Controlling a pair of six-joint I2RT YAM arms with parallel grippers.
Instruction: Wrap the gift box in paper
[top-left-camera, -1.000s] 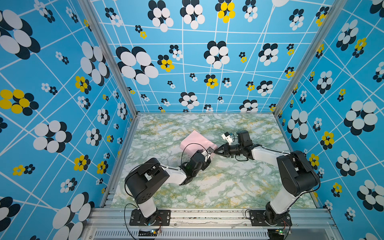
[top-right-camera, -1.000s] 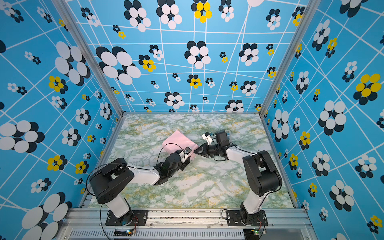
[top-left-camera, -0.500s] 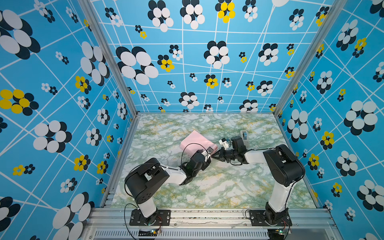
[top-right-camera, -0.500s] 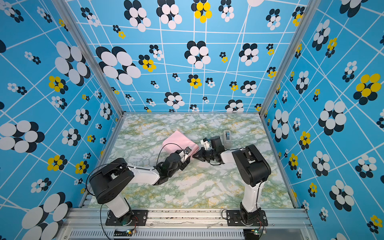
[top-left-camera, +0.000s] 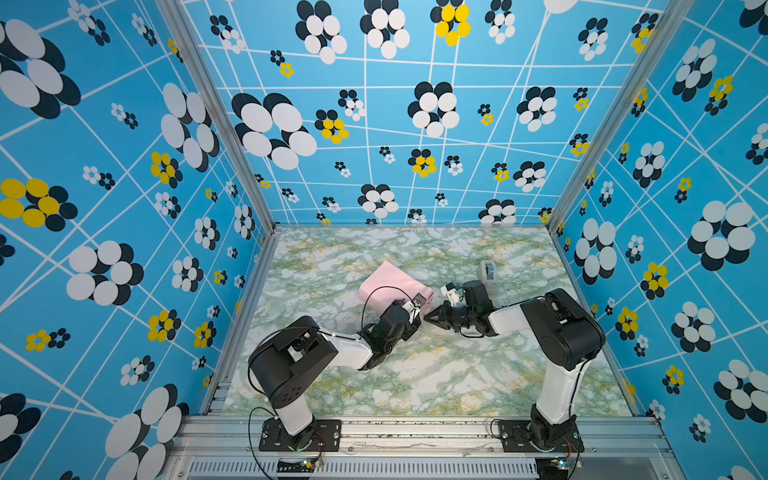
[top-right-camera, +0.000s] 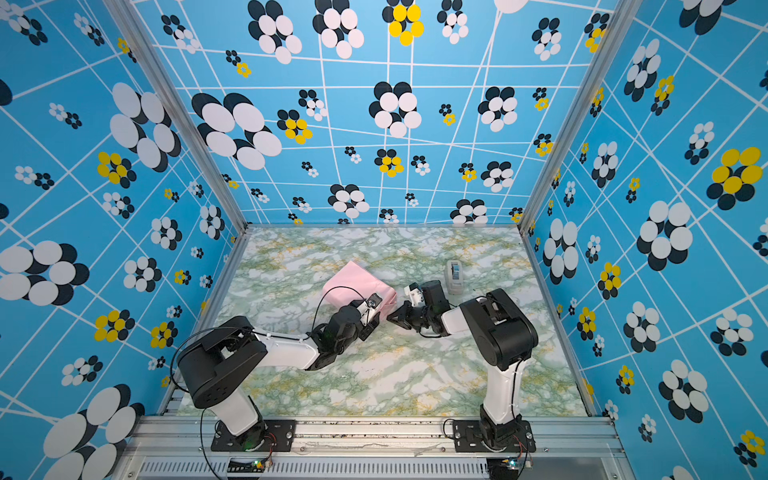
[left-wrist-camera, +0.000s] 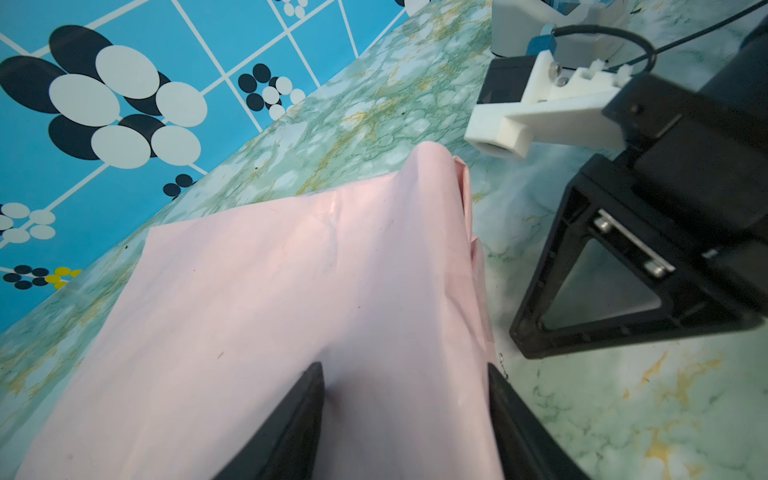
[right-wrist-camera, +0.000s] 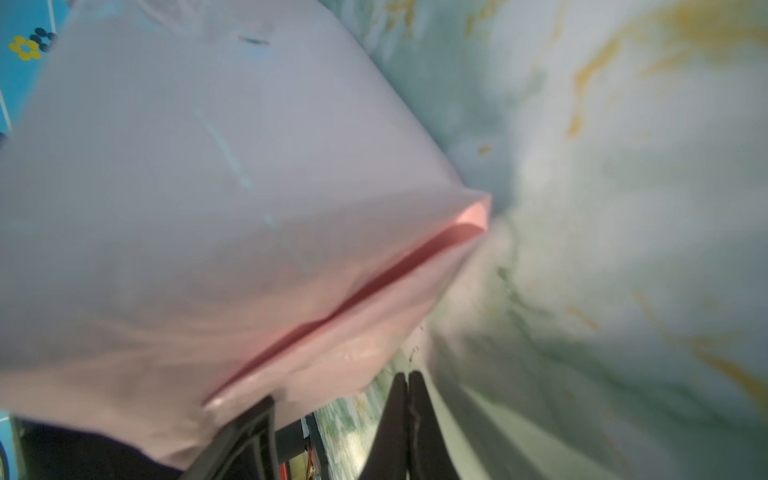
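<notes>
Here we are mid-counter (top-left-camera: 415, 374), and the paper (top-left-camera: 390, 286) is folded up into a pale pink parcel lying near the middle, set at an angle in both top views. The gift box itself is out of sight, nothing but paper showing. The left tool (left-wrist-camera: 405, 382) is on the parcel's near end, its two black fingers (left-wrist-camera: 307, 399) set apart with the paper-covered edge pinched between them, one finger denting the sheet, so it has a grip on the paper. Over to the right tool (right-wrist-camera: 409, 415): jaws pressed flat together, nothing between them, down low at the counter just beside the parcel's end, where the right wrist view shows a folded flap with a deeper pink slit along it. In a top view the right tool's tip (top-right-camera: 392, 318) sits just beside the left tool (top-right-camera: 370, 309), near the parcel's right corner. Behind the right arm, a small white-grey tape dispenser (top-left-camera: 488, 272) stands apart from the parcel
</notes>
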